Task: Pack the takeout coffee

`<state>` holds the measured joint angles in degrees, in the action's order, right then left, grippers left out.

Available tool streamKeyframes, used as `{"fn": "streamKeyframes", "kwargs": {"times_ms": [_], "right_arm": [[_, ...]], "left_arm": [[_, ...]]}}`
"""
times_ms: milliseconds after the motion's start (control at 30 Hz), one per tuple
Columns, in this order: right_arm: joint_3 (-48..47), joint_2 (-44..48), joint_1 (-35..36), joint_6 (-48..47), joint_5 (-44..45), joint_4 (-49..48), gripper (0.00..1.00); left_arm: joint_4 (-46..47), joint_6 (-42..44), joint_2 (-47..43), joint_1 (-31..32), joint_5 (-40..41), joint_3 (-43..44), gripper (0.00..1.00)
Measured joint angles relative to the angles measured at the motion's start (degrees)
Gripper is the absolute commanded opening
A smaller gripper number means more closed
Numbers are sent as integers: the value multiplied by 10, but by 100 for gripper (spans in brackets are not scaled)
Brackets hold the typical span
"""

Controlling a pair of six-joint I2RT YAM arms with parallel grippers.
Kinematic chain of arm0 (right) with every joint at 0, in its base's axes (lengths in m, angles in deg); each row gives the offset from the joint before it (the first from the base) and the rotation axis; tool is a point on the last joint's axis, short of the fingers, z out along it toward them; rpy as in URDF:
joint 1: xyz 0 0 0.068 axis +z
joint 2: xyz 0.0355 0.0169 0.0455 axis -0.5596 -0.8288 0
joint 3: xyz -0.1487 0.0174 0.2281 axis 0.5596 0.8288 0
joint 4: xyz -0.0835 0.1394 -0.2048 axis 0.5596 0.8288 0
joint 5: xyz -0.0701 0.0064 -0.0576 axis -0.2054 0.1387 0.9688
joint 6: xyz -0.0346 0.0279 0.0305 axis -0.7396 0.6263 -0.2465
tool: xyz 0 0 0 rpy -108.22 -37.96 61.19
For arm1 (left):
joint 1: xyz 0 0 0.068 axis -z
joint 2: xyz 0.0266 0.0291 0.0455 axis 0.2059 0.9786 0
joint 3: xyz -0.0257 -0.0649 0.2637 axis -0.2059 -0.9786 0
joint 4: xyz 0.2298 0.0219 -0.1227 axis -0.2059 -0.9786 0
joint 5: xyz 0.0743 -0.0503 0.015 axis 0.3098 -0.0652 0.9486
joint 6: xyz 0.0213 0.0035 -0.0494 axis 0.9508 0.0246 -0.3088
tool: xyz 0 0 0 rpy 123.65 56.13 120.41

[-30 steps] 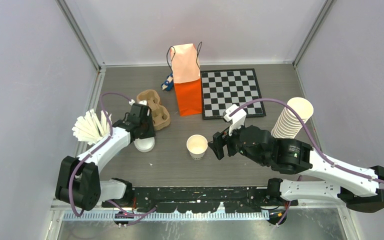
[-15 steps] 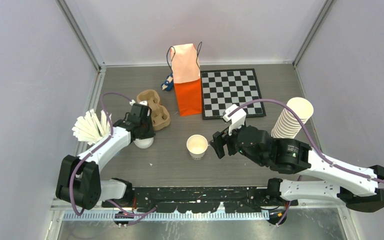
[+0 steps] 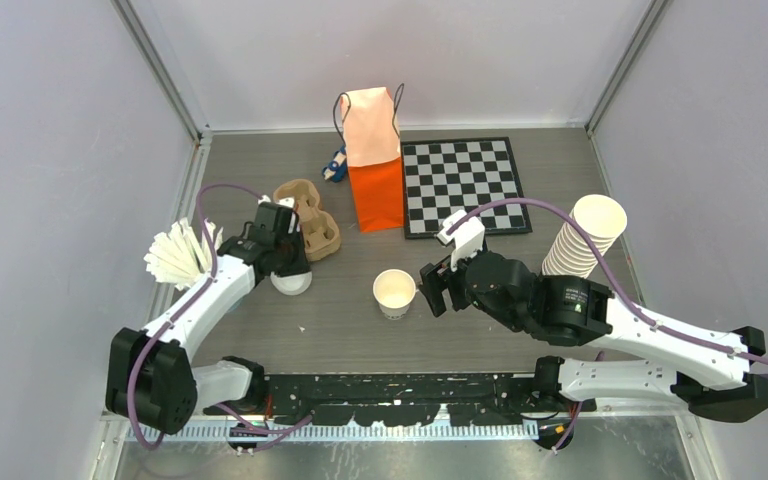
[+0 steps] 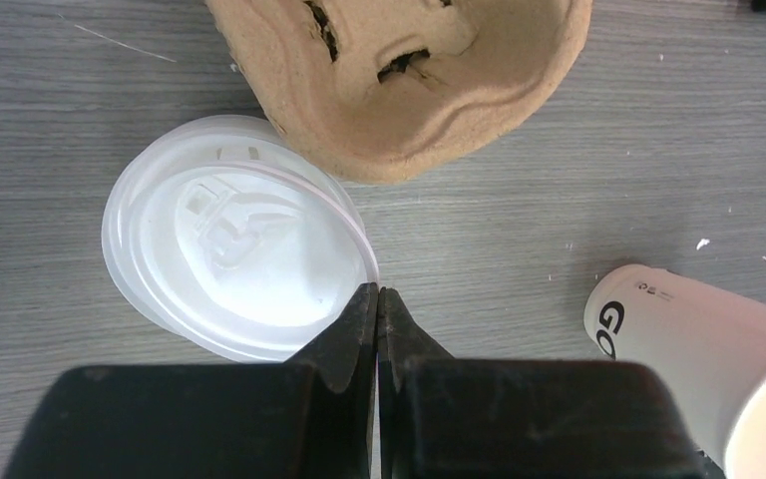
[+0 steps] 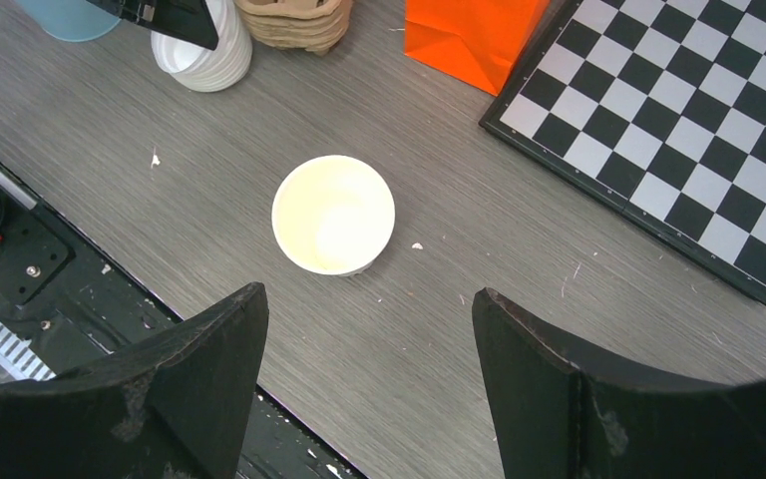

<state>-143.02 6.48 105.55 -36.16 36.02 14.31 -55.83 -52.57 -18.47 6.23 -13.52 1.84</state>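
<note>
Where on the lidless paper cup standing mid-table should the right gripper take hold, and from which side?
Likely best: take the paper cup by its side wall, just under the rim, coming in level from the robot's right. It stands upright, mouth open, its round wall offering opposite faces, and the right gripper hovers open on that side.

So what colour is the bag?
The bag is bright orange, paler peach toward the top; the top view shows it best.

Cup (image 3: 393,290) before bag (image 3: 375,165), chessboard (image 3: 465,185) right of it
</note>
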Motion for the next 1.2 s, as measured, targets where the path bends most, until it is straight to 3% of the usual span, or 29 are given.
{"fn": "streamKeyframes", "kwargs": {"times_ms": [467,733,800,900,933,1200], "right_arm": [[25,-17,0,5,-24,-41,78],[93,-2,0,-36,-42,-150,78],[132,17,0,-54,-57,-195,80],[175,44,0,-73,-78,-245,80],[181,50,0,-77,-83,-257,80],[187,64,0,-86,-98,-304,80]], "left_arm": [[-51,10,-32,0,-23,25,0],[-75,12,-75,0,-58,59,1],[-77,12,-88,0,-65,61,9],[-80,13,-100,0,-58,61,31],[-80,16,-100,0,-54,61,34],[-69,15,-36,0,-21,61,39]]}}
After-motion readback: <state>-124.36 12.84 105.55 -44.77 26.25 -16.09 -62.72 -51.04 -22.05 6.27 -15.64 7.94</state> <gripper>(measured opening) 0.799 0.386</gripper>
